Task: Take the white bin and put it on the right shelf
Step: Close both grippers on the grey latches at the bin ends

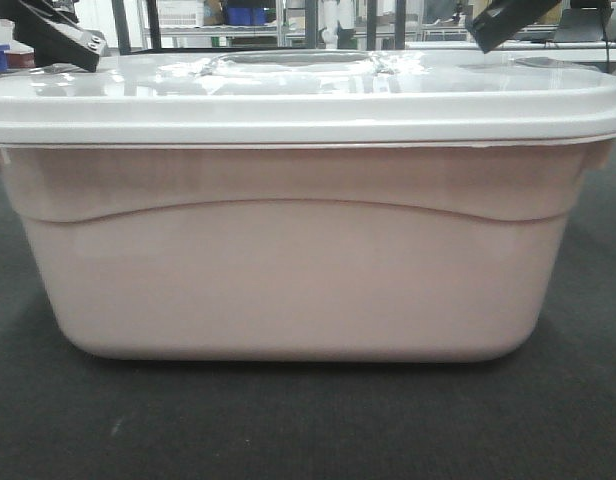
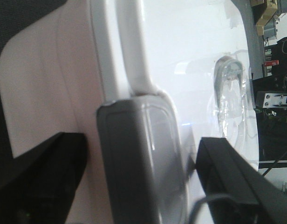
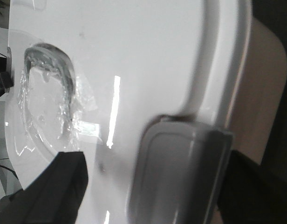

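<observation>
The white bin point(image 1: 298, 270) fills the front view, standing on dark grey carpet point(image 1: 288, 430); its glossy lid point(image 1: 308, 95) has a recessed handle. My left gripper point(image 1: 73, 45) is at the bin's left end. In the left wrist view it point(image 2: 141, 142) is open, its black fingers point(image 2: 45, 182) standing either side of a grey latch point(image 2: 143, 163), with small gaps. My right gripper point(image 1: 503, 25) is at the right end. In the right wrist view it point(image 3: 155, 158) is open astride the other grey latch point(image 3: 181, 172). The right shelf is out of view.
Behind the bin, metal racks point(image 1: 288, 30) carry blue crates point(image 1: 246, 14). Dark carpet runs on both sides of the bin and in front of it. Equipment and cables point(image 2: 274, 102) show beyond the lid in the left wrist view.
</observation>
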